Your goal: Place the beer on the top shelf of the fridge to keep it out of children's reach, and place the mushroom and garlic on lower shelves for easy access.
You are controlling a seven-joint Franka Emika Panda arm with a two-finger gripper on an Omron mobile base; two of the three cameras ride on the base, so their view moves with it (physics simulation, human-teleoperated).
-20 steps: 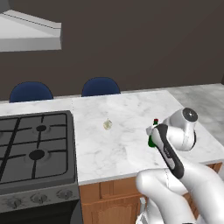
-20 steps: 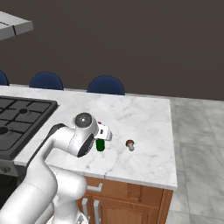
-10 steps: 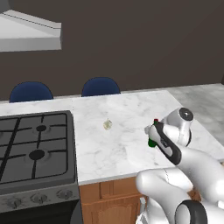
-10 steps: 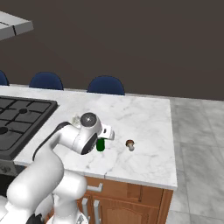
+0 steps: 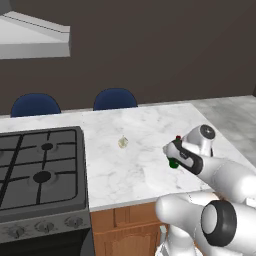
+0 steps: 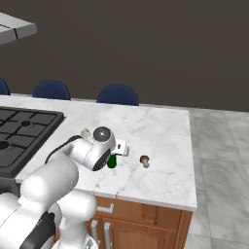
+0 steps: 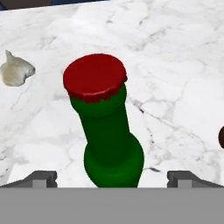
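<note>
You have the marble counter [image 5: 150,125] under the arm, with the gas stove [image 5: 40,170] at its left end. Your gripper [image 7: 112,180] stands wide around the upright beer [image 7: 109,131], fingertips [image 7: 41,178] clear of the glass. The garlic [image 7: 15,70] lies apart toward the stove and the mushroom [image 6: 144,160] just beside the bottle's other side.

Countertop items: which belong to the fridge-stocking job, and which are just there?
Part of the job:
beer, upright on the counter
garlic
mushroom

Just there:
stove
range hood
blue chairs
marble counter
</note>
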